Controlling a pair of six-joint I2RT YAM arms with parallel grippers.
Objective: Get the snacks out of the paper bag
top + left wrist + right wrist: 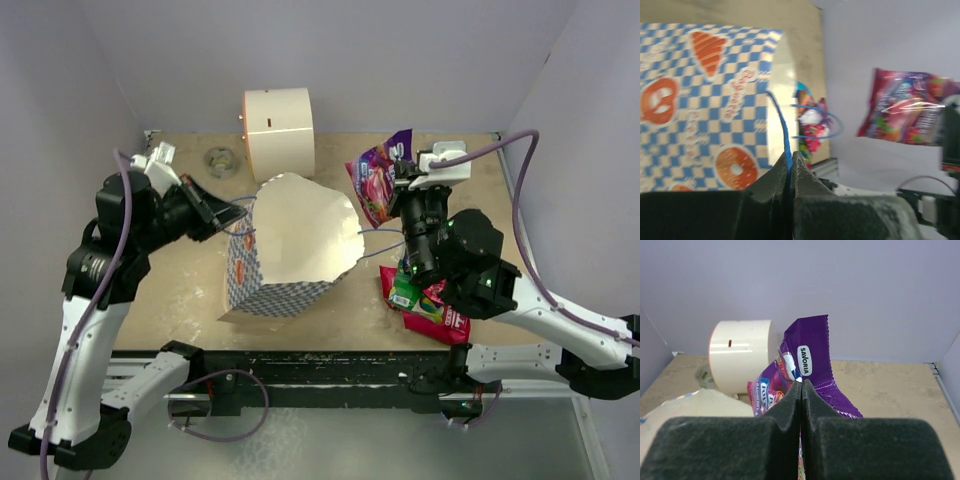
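We judge the step in hand to be carrying a lifted snack away from the bag (290, 285) and setting it down. To do it well we would hold the bag steady with the left gripper (790, 159), whose jaws are pinched shut on the blue cord (782, 125) rising just ahead of them, so the bag, just to that gripper's left in its own view, neither tips nor slides; from overhead its mouth shows only white, so we cannot tell what remains inside. The pile (432, 302) of packets lies on the table (190, 290) behind the right gripper (802, 386), beside its forearm, and we would swing back there, lower until the load touches down, and only then let go. That gripper is clamped on the purple-and-pink packet (812, 357), which stands up above its fingertips, apart from the bag and off the table. As for pose, the left arm rises from its base with the elbow bent and the wrist turned inward, its gripper at the bag's rim; the right arm is folded with its elbow over the pile, gripper raised and facing the far wall, the cream box (740, 354) ahead to its left.
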